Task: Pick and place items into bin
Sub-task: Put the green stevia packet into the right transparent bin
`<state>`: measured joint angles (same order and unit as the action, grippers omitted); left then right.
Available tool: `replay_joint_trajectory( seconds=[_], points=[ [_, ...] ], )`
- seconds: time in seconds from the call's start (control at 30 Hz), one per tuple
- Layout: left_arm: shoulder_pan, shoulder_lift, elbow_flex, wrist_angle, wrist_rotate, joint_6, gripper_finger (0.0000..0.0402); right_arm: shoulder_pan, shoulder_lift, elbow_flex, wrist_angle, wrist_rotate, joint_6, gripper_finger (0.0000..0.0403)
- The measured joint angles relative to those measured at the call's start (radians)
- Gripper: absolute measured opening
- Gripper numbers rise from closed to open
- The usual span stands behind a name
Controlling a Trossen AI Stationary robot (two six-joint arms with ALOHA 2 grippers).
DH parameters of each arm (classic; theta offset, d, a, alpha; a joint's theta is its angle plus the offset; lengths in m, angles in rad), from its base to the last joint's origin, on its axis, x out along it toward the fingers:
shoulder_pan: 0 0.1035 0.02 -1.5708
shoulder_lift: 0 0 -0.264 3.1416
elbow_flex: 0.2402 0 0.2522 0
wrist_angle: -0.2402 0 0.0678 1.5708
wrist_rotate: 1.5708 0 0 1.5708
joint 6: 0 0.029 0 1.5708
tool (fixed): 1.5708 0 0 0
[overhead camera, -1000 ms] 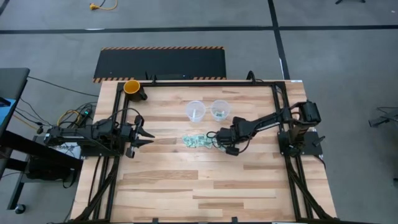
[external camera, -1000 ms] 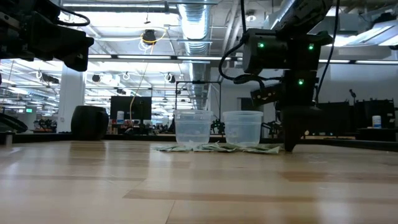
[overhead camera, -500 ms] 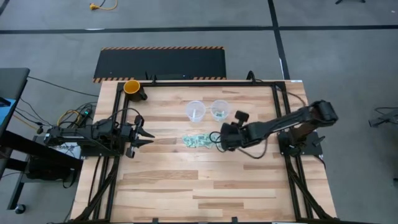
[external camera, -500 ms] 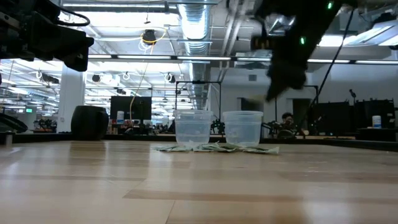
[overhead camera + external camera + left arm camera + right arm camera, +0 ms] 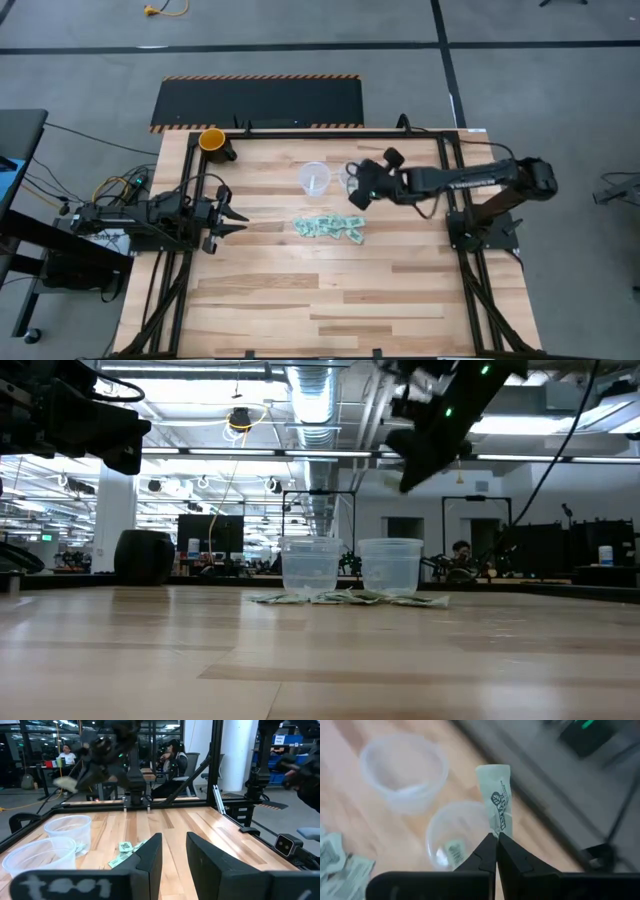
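Observation:
Small pale green-and-white packets lie in a heap (image 5: 326, 228) on the table's middle, seen low as a flat litter (image 5: 350, 598). Two clear plastic cups stand behind it: a left one (image 5: 314, 178) and a right one (image 5: 457, 840) with a packet (image 5: 452, 852) on its bottom. My right gripper (image 5: 496, 840) hangs in the air over the right cup (image 5: 390, 565), shut on one packet (image 5: 499, 795). My left gripper (image 5: 240, 216) waits open at the table's left edge, well away from the heap. My right gripper pinches one packet by its end (image 5: 496, 827) between the two fingertips. The arm reaches in from the table's right, slanting downward. The rest of the packet sticks out straight beyond the fingertips, lifted clear, above the right cup.
An orange cup (image 5: 212, 139) stands at the far left corner, beside the frame post. Dark frame rails run along the left and right table edges. The near half of the wooden table (image 5: 330, 300) is bare boards. People sit in the room beyond the table.
My right gripper has risen from the right end of the heap, carrying one packet off the table, and has swung toward the far edge until it hangs over the right clear cup. The heap and both cups have stayed where they were.

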<state>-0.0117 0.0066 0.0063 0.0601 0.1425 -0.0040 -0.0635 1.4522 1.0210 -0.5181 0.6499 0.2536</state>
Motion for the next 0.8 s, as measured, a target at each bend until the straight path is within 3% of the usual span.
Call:
replay_joint_trajectory(
  seconds=[0.37,0.6,0.8],
  points=[
    [0.000,0.000,0.000,0.000,0.000,0.000,0.0077,-0.139,0.042,0.000,0.018,-0.205,-0.073,0.0002],
    [0.000,0.000,0.000,0.000,0.000,0.000,0.0077,-0.142,0.042,0.000,0.028,-0.211,-0.110,0.0019],
    [0.000,0.000,0.000,0.000,0.000,0.000,0.0077,-0.130,0.042,0.000,0.026,-0.230,-0.131,0.0069]
  ],
)
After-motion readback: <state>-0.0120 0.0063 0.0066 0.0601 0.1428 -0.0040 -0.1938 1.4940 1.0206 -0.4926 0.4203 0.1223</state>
